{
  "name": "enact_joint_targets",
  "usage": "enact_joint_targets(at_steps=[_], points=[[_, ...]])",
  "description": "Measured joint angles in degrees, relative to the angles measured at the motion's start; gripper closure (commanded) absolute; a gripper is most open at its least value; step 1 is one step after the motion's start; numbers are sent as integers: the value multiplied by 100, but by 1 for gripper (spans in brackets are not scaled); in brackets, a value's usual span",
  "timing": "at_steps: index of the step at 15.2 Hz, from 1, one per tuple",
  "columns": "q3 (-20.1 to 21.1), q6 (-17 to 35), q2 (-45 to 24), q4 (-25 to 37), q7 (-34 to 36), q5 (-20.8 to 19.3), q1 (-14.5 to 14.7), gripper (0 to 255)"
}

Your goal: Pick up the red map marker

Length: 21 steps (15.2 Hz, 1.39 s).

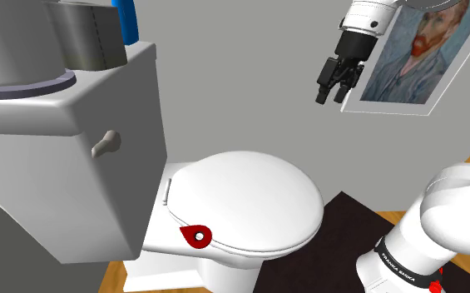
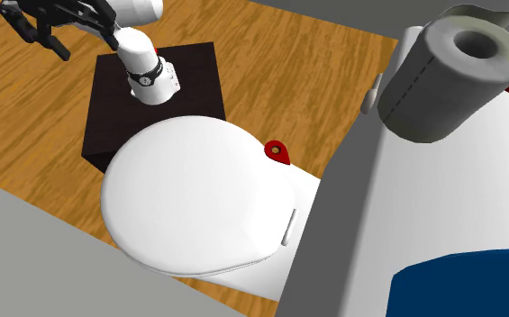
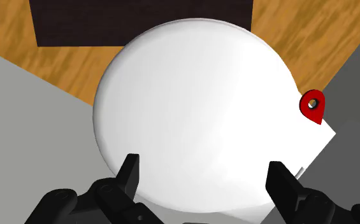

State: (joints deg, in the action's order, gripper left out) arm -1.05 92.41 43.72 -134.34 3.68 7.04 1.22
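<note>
The red map marker (image 1: 198, 235) is a small teardrop pin with a pale hole in its middle. It lies at the rim of the shut white toilet lid (image 1: 245, 198), on the side toward the shoulder view's lower left, near the hinge. The marker (image 2: 277, 152) also sits at the lid's edge (image 2: 189, 194) in the second exterior view. My black gripper (image 1: 333, 91) hangs high above the lid, well clear of the marker, open with nothing between its fingers. In the wrist view the fingers (image 3: 129, 175) stand wide apart over the lid (image 3: 197, 114), and the marker (image 3: 313, 105) lies off to one side.
The toilet tank (image 1: 66, 158) with its flush lever (image 1: 106, 143) stands at the shoulder view's left. A toilet paper roll (image 2: 446, 72) and a blue item (image 2: 464, 286) rest on top of it. A framed portrait (image 1: 420, 54) hangs behind the gripper. A dark block stands on the wood floor.
</note>
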Motion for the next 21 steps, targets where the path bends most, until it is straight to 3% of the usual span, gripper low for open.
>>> enact_joint_targets(at_steps=[3, 10, 21], points=[[127, 148, -55, -83, 74, 53, 57, 0], [858, 1193, -550, -578, 472, 329, 383, 0], [2040, 2808, -2057, -629, 1224, 405, 750, 0]])
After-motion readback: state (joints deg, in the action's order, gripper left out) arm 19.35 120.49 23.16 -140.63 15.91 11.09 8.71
